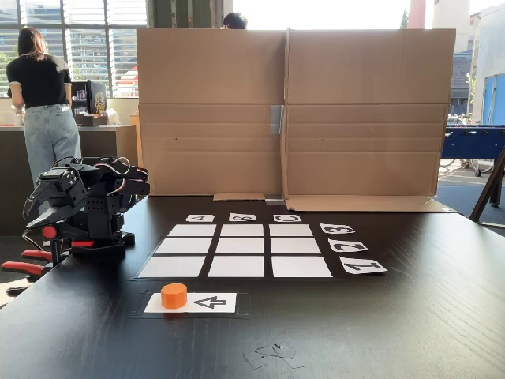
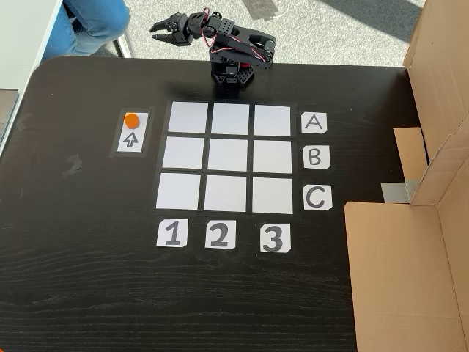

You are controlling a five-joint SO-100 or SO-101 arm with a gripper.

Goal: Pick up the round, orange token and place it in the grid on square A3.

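Note:
The orange token stands on the end of a white arrow card, outside the grid beside row A and column 1. Square A3 is a bare white corner cell next to letter card A. My arm is folded at the table edge just past row A. Its gripper hangs off the table, far from the token, with its jaws slightly open and nothing between them.
A tall cardboard wall closes the side of the table beyond column 3. Red clamps hold the arm's base to the table edge. A person stands in the room behind the arm.

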